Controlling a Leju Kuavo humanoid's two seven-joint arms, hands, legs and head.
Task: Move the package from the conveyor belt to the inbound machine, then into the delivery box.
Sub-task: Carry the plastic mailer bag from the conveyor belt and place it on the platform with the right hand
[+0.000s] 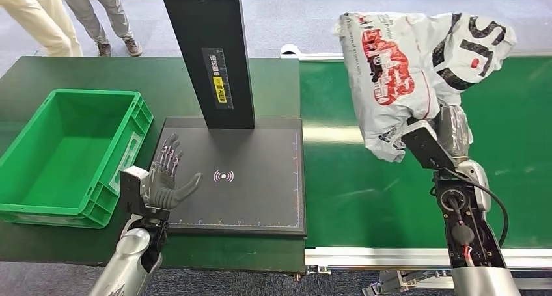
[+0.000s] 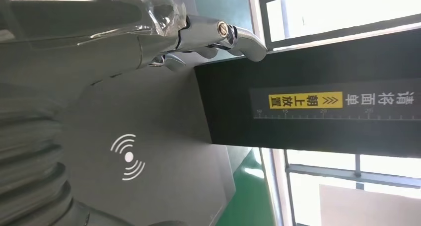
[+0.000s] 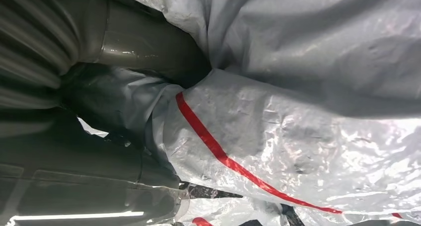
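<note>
A white plastic package (image 1: 416, 68) with red and black print hangs in the air over the green conveyor belt (image 1: 390, 185). My right hand (image 1: 449, 136) grips it from below, and the bag hides most of the fingers. Close up, the wrinkled package (image 3: 298, 126) with a red stripe presses against my right hand (image 3: 114, 102). My left hand (image 1: 166, 179) hovers open, fingers spread, over the left part of the black inbound machine plate (image 1: 254, 192). The same plate (image 2: 149, 121) with its white signal mark lies under my left hand (image 2: 149, 37) in the left wrist view.
A green delivery box (image 1: 65, 153) stands empty at the left of the dark green table. The machine's black column (image 1: 208, 49) rises behind the plate. Two people's legs (image 1: 71, 16) stand at the back left.
</note>
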